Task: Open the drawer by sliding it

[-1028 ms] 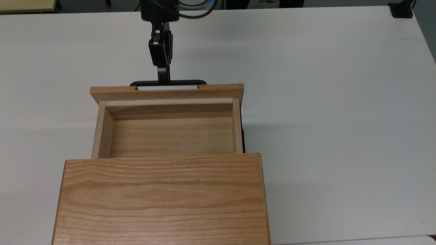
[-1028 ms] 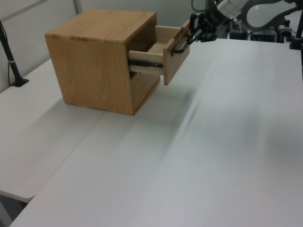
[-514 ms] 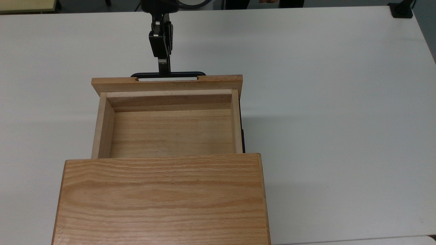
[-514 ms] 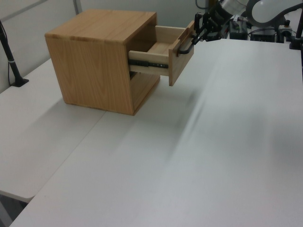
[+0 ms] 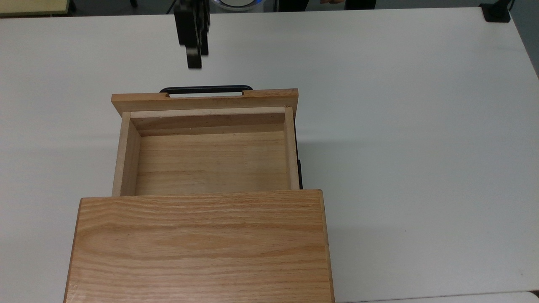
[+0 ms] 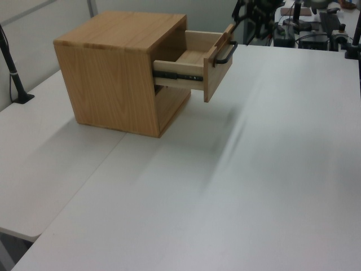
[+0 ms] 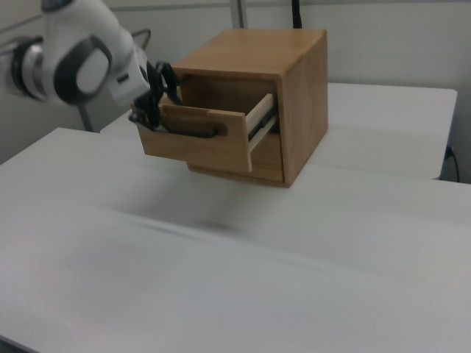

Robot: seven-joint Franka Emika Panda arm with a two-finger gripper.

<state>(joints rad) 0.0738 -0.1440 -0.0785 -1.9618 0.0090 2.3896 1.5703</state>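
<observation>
The light oak drawer [image 5: 210,164] stands pulled well out of its cabinet [image 5: 202,248], its inside bare. Its thin black bar handle [image 5: 206,89] runs along the front panel. My gripper [image 5: 194,61] hangs open beyond the handle, apart from it and holding nothing. In the left view the drawer front [image 6: 217,70] and handle [image 6: 225,55] jut toward the left view's right, with the gripper [image 6: 251,20] above and behind them. In the right view the gripper [image 7: 151,99] sits at the left end of the drawer front [image 7: 199,143].
The cabinet rests on a white table [image 5: 400,126] with wide bare surface to the top view's right and left. A black clamp [image 5: 497,12] sits at the far right corner. A black post [image 6: 14,68] stands at the left view's left edge.
The drawer slid a little further out, then the gripper let go of the handle and drew back and up, away from it.
</observation>
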